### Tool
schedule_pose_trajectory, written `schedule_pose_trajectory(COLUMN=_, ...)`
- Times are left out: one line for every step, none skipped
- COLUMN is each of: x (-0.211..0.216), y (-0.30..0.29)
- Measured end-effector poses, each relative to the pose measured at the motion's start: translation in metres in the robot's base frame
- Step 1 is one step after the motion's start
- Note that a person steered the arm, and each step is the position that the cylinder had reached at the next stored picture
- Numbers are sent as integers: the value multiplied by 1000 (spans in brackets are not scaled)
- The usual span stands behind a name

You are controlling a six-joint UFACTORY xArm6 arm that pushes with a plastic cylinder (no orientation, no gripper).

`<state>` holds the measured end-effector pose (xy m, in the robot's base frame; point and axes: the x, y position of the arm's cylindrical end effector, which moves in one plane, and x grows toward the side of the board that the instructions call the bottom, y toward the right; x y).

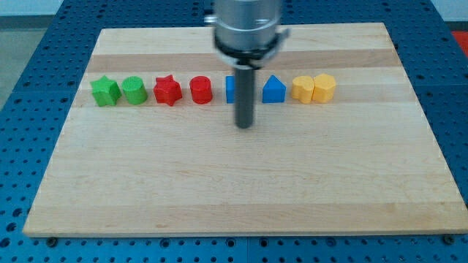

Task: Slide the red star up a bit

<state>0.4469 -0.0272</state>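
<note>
Rod hides most of one blue block, shape unreadable. Arm housing cut off at view's top.

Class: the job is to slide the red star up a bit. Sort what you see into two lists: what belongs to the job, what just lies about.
Job: red star; my tip, below the row, well to the star's right.

Lying about: green star; green cylinder; red cylinder; blue block, half hidden by rod; blue house-shaped block; two yellow blocks; board.
</note>
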Motion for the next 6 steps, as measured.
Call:
schedule_pose_trajectory(x=0, y=-55)
schedule_pose_trajectory(x=0, y=-95)
schedule_pose_trajectory(x=-11, y=-120)
schedule_pose_trajectory(x=-30, y=-127)
schedule_pose_trajectory(x=-44, y=-128)
schedule_pose_trajectory(x=-45, y=-126)
